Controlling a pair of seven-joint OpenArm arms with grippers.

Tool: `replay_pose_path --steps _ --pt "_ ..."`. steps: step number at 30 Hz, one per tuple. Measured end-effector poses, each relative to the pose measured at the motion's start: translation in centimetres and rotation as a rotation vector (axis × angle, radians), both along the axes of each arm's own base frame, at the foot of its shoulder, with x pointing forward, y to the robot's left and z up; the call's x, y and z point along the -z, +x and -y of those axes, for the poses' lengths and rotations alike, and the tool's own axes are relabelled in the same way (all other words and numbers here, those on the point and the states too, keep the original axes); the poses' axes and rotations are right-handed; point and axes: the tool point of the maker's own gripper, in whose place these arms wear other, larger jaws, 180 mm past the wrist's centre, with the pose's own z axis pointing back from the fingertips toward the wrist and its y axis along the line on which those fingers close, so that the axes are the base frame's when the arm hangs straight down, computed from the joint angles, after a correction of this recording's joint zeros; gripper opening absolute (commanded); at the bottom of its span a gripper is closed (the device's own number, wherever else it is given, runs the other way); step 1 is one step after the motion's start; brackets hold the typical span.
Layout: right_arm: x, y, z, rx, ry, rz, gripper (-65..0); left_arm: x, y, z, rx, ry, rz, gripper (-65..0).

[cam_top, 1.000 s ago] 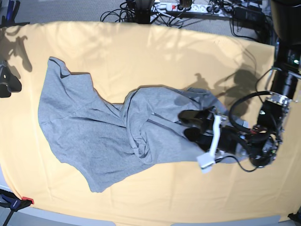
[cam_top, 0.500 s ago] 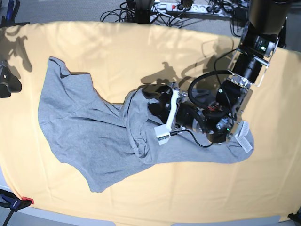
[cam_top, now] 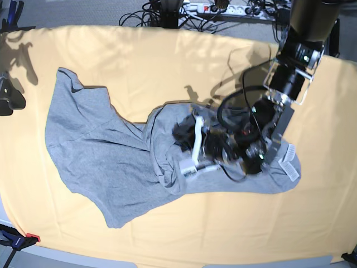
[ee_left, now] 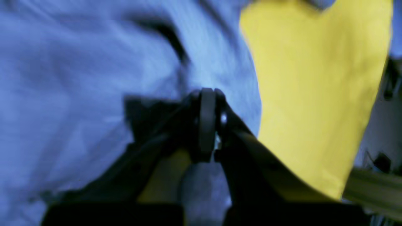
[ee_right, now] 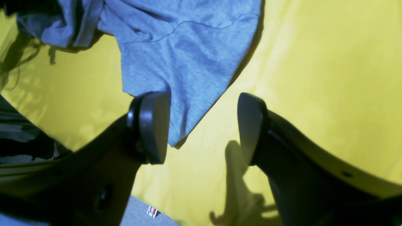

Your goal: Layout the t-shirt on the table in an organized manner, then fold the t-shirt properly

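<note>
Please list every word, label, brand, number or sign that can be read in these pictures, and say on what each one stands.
None can be read.
White tag on the shirt, right end: dark print, too small.
Dark mark on the shirt's upper left corner: perhaps a logo, too small.
Red and white label on the floor past the table edge: too small.

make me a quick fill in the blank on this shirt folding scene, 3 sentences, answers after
1. The left gripper has its jaws ____ over the bunched middle of the grey t-shirt.
2. The right gripper has its jaws ____, with nothing between them.
3. The cloth covering the table is pale ____.

Answers: shut; open; yellow-orange
</note>
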Motion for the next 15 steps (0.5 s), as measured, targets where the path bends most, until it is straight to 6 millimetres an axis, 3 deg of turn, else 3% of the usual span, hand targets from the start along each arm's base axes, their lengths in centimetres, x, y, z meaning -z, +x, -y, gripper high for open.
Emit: replay_pose_path --steps 2,4,8,11,12,15 --pt "0.0 0.0 0.0 0.001 -0.002 -0.002 -28.8 -3.0 1.7 -0.3 -0.038 -0.086 0.025 -65.0" --pt "0.1 0.0 0.0 0.001 -0.002 -0.002 -28.8 -3.9 1.8 -1.0 -0.041 -0.119 0.022 -65.0" --pt "0.0 0.0 0.0 0.001 -0.002 -0.002 -28.8 0.4 -2.4 -1.6 0.052 -0.040 -0.102 -62.6" --pt "-0.3 0.4 0.0 0.001 -0.002 0.014 -28.8 2.1 -4.8 -0.5 0.119 -0.036 -0.147 -31.9" --pt "-0.5 0.5 0.0 0.001 -0.002 0.020 -28.8 2.2 -5.1 -0.2 0.131 -0.035 -0.149 -25.1" --pt "-0.5 0.5 0.0 0.000 0.000 0.022 -28.8 3.5 -6.0 -0.1 0.160 0.017 -0.152 -24.1"
